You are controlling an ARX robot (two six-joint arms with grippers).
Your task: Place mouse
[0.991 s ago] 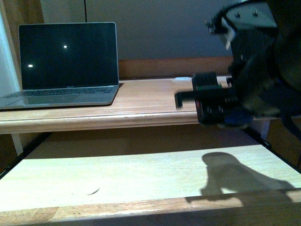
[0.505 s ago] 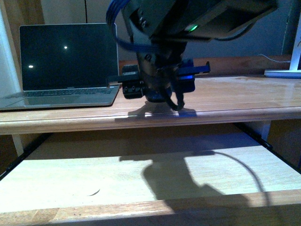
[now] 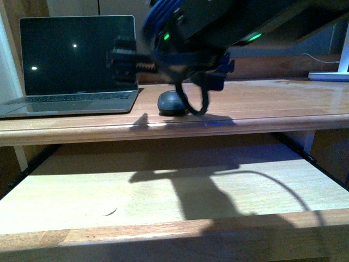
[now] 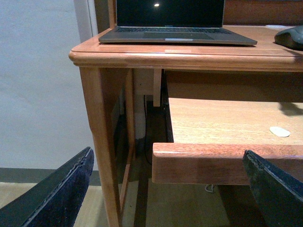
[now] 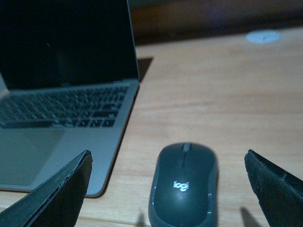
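Now that the right gripper [image 5: 167, 155] has swung in from the right and hangs with jaws spread wide, the mouse [image 5: 183, 185] sits free on the desk [image 3: 262, 103], just right of the laptop [image 3: 76, 65], which looks like placement done, while the left gripper [image 4: 166, 153] idles, likewise spread and empty.

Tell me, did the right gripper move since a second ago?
Yes. The right gripper moved left: it was far to the right of the laptop, and now it hangs close beside it, above the mouse.
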